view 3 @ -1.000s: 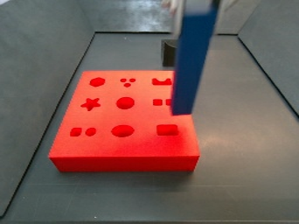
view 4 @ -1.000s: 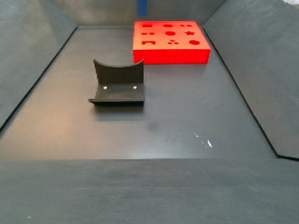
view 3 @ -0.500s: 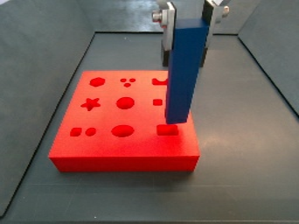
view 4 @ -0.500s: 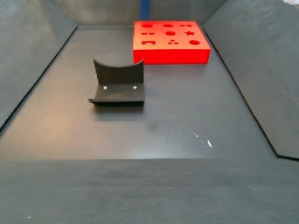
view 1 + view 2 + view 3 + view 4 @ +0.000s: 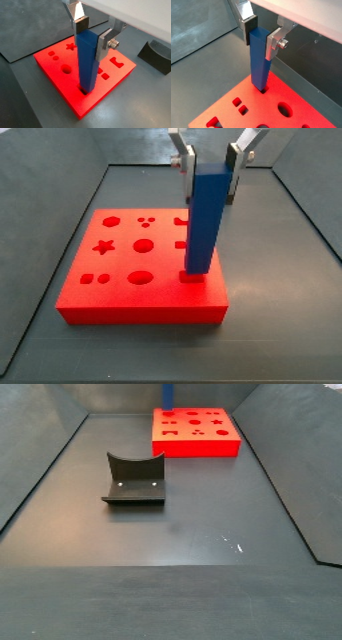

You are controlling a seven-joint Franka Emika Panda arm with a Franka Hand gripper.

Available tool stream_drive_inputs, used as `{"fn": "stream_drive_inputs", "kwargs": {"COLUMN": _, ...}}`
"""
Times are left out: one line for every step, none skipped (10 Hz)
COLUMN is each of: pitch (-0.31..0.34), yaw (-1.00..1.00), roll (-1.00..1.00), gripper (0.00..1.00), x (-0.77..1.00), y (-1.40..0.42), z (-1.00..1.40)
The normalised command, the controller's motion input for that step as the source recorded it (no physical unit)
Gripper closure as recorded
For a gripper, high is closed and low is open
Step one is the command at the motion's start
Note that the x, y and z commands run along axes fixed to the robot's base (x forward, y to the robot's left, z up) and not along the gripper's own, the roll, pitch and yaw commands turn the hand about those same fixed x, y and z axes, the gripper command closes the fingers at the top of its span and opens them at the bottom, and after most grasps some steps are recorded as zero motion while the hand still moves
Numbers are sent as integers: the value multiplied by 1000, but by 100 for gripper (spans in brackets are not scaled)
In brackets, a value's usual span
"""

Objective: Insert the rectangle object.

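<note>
Standing bar [image 5: 205, 218] upright, lower end just above the block's [image 5: 134, 278] rectangular hole near its edge.
Gripper [image 5: 210, 166] above, fingers flanking bar top; the bar is held.

I can read no text, label, brand or number anywhere here. The claw [image 5: 213, 163] above the red block [image 5: 134, 278], the blue bar [image 5: 203, 223] and the table [image 5: 187, 534] carry no markings.

A dark grey floor [image 5: 187, 524] lies between sloping grey side walls [image 5: 40, 454], with a paler back wall [image 5: 134, 146]. Small bright flecks [image 5: 230, 542] on it may be glare or scratches.
</note>
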Motion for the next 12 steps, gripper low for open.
{"fn": "stream_drive_inputs", "kwargs": {"pitch": 0, "yaw": -86, "roll": 53, "gripper": 100, "x": 0, "y": -91, "z": -151}}
{"fn": "stream_drive_inputs", "kwargs": {"pitch": 0, "yaw": -114, "roll": 30, "gripper": 100, "x": 0, "y": -123, "z": -163}}
{"fn": "stream_drive_inputs", "kwargs": {"pitch": 0, "yaw": -123, "roll": 31, "gripper": 100, "x": 0, "y": -123, "z": -171}}
{"fn": "stream_drive_inputs", "kwargs": {"pitch": 0, "yaw": -140, "roll": 20, "gripper": 100, "x": 34, "y": -134, "z": -183}}
{"fn": "stream_drive_inputs", "kwargs": {"pitch": 0, "yaw": -140, "roll": 46, "gripper": 100, "x": 54, "y": -83, "z": -237}}
{"fn": "stream_drive_inputs", "kwargs": {"pitch": 0, "yaw": -137, "roll": 89, "gripper": 100, "x": 46, "y": 0, "z": -271}}
{"fn": "stream_drive_inputs", "kwargs": {"pitch": 0, "yaw": -169, "roll": 104, "gripper": 100, "x": 46, "y": 0, "z": -246}}
{"fn": "stream_drive_inputs", "kwargs": {"pitch": 10, "yaw": -246, "roll": 89, "gripper": 100, "x": 40, "y": 43, "z": -229}}
{"fn": "stream_drive_inputs", "kwargs": {"pitch": 6, "yaw": -243, "roll": 60, "gripper": 100, "x": 51, "y": 6, "z": -217}}
{"fn": "stream_drive_inputs", "kwargs": {"pitch": 9, "yaw": -140, "roll": 34, "gripper": 100, "x": 57, "y": 14, "z": -186}}
{"fn": "stream_drive_inputs", "kwargs": {"pitch": 3, "yaw": -6, "roll": 14, "gripper": 100, "x": 0, "y": 34, "z": -140}}
{"fn": "stream_drive_inputs", "kwargs": {"pitch": 0, "yaw": 0, "roll": 0, "gripper": 100, "x": 0, "y": 37, "z": -106}}
